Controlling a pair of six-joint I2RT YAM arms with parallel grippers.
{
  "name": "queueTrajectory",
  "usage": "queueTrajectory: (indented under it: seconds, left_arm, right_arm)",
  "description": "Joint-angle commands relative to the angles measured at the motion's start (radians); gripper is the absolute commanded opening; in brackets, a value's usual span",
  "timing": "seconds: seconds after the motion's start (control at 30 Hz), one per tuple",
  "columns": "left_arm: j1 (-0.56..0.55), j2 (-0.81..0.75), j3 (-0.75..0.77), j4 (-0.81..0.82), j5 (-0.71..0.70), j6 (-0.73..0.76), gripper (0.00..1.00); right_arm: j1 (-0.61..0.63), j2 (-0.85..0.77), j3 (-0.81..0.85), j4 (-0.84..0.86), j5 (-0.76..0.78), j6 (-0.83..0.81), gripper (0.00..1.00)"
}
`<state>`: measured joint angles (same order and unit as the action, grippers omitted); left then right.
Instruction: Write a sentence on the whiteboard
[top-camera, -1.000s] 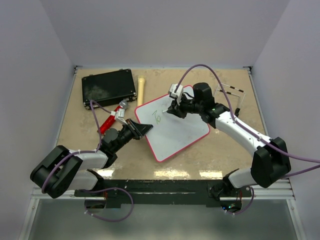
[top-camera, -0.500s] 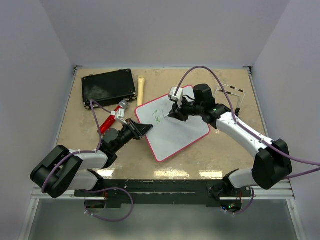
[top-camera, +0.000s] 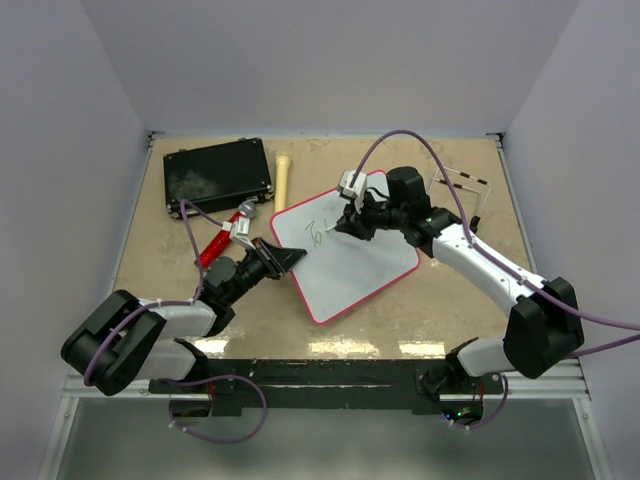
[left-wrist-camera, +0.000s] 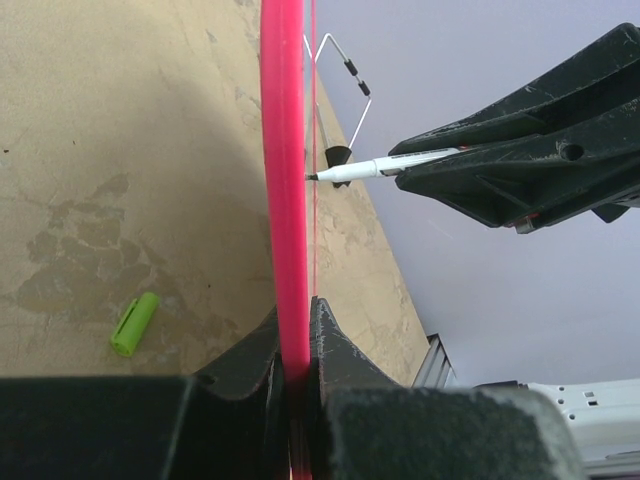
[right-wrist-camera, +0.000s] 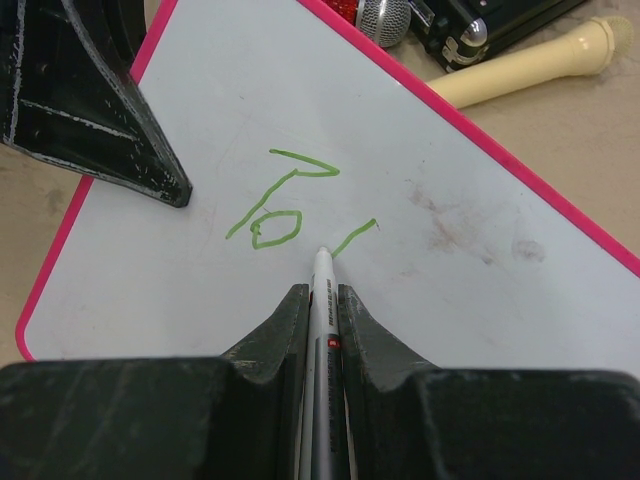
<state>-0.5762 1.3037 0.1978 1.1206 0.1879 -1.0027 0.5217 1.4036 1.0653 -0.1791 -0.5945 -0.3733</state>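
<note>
The whiteboard (top-camera: 350, 262) is held tilted above the table, white with a pink rim (left-wrist-camera: 283, 150). My left gripper (top-camera: 296, 256) is shut on its near-left rim; in the left wrist view the jaws (left-wrist-camera: 296, 312) pinch the pink edge. My right gripper (top-camera: 346, 224) is shut on a white marker (right-wrist-camera: 322, 275), whose tip touches the board. The sentence (right-wrist-camera: 283, 203) is green "To" plus one short slanted stroke beside the tip. The marker (left-wrist-camera: 352, 170) also shows meeting the board's face in the left wrist view.
A black case (top-camera: 218, 175) sits at the back left with a cream stick (top-camera: 283, 180) beside it. A red-handled tool (top-camera: 222, 238) lies left of the board. A green cap (left-wrist-camera: 135, 323) lies on the table. A wire stand (top-camera: 460, 190) is behind my right arm.
A new short green stroke has appeared to the right of "To". My right gripper has shifted slightly right with the marker. The left gripper has not moved.
</note>
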Motion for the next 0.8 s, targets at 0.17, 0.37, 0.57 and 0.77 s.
queueTrajectory:
  seconds: [0.17,0.37,0.57,0.77]
  left_arm:
    - [-0.005,0.008,0.002,0.154,0.036,0.046,0.00]
    - [-0.004,0.003,0.000,0.154,0.038,0.044,0.00]
    - [-0.004,0.003,-0.005,0.154,0.036,0.047,0.00]
    - [-0.004,-0.001,-0.006,0.154,0.036,0.047,0.00]
  right_arm:
    - [0.008,0.020,0.039,0.023,-0.077,-0.007,0.00]
    - [0.011,0.026,0.045,-0.049,-0.099,-0.061,0.00]
    - [0.011,0.014,0.035,-0.097,-0.074,-0.098,0.00]
    - [0.008,-0.006,0.024,-0.100,-0.016,-0.095,0.00]
